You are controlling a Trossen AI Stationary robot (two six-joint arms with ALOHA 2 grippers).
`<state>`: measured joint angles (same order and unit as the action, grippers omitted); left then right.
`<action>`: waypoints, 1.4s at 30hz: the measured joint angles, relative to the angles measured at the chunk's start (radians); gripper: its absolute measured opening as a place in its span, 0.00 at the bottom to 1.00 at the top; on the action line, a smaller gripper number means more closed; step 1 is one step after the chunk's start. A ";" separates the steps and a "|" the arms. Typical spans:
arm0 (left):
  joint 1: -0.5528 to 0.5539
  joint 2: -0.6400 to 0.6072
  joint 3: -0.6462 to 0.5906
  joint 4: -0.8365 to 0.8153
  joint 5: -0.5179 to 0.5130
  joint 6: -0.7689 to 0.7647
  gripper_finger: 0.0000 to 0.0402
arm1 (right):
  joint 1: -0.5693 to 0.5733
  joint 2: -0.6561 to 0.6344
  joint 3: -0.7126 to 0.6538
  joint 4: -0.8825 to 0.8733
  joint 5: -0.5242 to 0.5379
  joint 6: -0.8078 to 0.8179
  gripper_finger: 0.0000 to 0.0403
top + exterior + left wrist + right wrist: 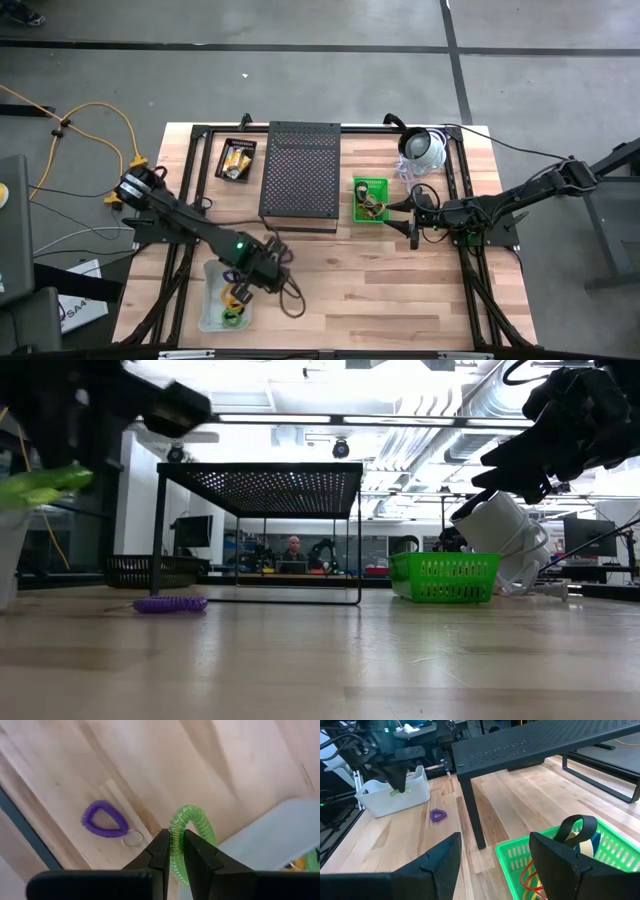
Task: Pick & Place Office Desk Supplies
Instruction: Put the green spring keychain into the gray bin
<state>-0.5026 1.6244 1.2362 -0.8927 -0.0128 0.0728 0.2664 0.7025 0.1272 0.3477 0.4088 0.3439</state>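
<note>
Left wrist view shows the green coil loop [187,832] pinched between the nearly closed fingers of the left gripper [176,855], hanging beside the white bin [280,835] near the purple loop [103,819], while the right gripper [492,857] waits partly open and empty above the green basket [520,857].

left gripper [175,851] fingers pinched shut; right gripper [492,857] fingers spread partway

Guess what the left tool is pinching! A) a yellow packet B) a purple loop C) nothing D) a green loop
D: the left tool has its fingers shut on a green loop, while the purple loop lies loose on the table.
</note>
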 joint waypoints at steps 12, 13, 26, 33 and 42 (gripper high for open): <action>-0.142 -0.019 0.085 -0.090 -0.241 0.001 0.09 | 0.000 0.000 0.000 -0.001 0.000 0.000 0.55; -0.153 -0.019 0.093 -0.096 -0.260 -0.001 0.09 | 0.000 0.000 0.000 0.000 0.000 0.000 0.55; -0.262 -0.019 0.114 -0.208 -0.276 -0.265 0.09 | 0.000 0.000 0.000 0.000 0.000 0.000 0.55; -0.344 -0.019 0.114 -0.257 -0.264 -0.526 0.09 | 0.000 0.000 0.000 0.000 0.000 0.000 0.55; -0.416 -0.019 0.114 -0.292 -0.118 -1.113 0.09 | 0.000 0.000 0.000 0.000 0.000 0.000 0.55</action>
<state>-0.9181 1.6054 1.3506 -1.1842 -0.1311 -1.0402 0.2662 0.7025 0.1272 0.3473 0.4089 0.3439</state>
